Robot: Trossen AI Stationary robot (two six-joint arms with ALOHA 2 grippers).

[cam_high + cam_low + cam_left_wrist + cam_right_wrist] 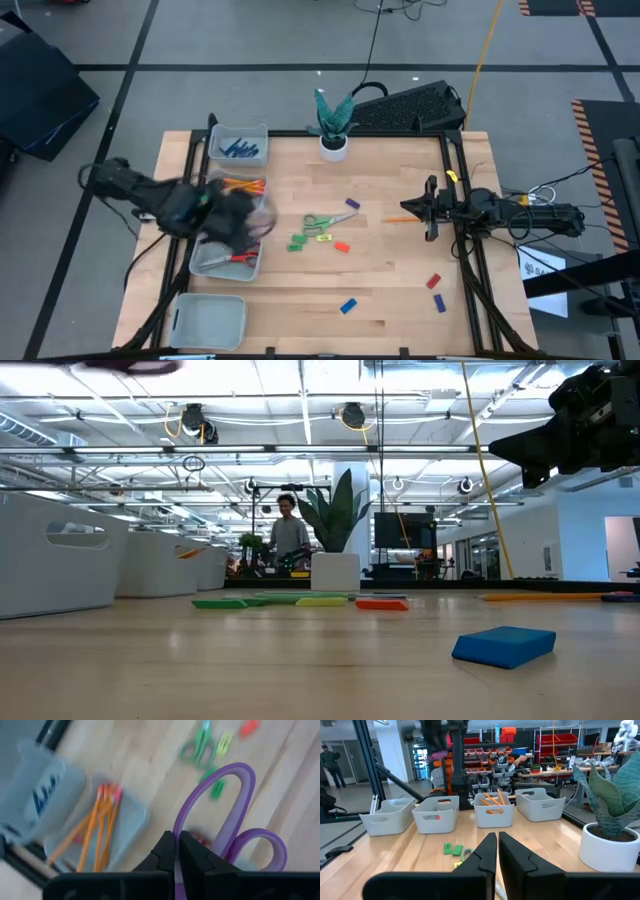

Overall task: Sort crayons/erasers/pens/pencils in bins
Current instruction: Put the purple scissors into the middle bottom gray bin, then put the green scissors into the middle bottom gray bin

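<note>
Bins (238,145) lie under the left gripper (177,851), jaws clamping purple scissors (235,815); right gripper (497,851) clenched.

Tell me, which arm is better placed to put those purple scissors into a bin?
The left. Its claw is shut on the purple scissors right above the row of bins on its side. The right claw waits across the table, shut and empty.

You've got four bins (212,322) down the left; three scissors, purple (235,810), green and red; one potted plant (334,120); two arms.
</note>
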